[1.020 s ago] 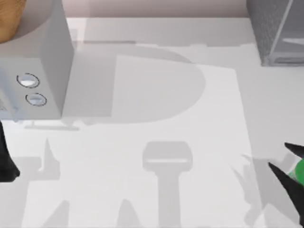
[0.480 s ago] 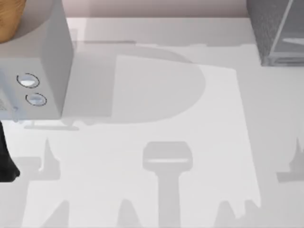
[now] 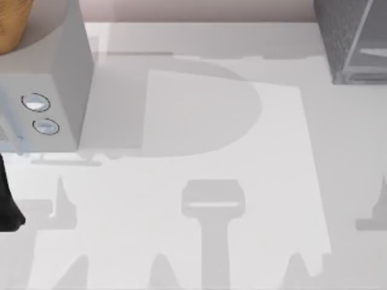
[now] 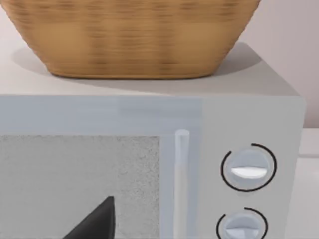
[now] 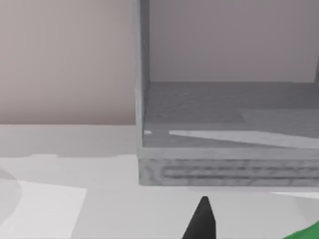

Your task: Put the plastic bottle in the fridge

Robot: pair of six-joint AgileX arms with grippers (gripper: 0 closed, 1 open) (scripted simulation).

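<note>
1. The step in hand looks like the carry: the right wrist view faces the fridge, whose compartment stands open towards the camera, so the right arm seems to be bringing its load up to it.
2. A green sliver at the corner of that view, beside a dark fingertip, is probably the plastic bottle. Whether the right pincer is clamped on it I cannot tell.
3. The fridge sits at the far right of the desk.
4. The left arm is parked at the left edge, before the pale knobbed box with a wicker basket on top. How far its pincer gapes I cannot tell.
5. Next, I judge, the bottle must go forward over the fridge's front lip, low enough to clear the top.
</note>
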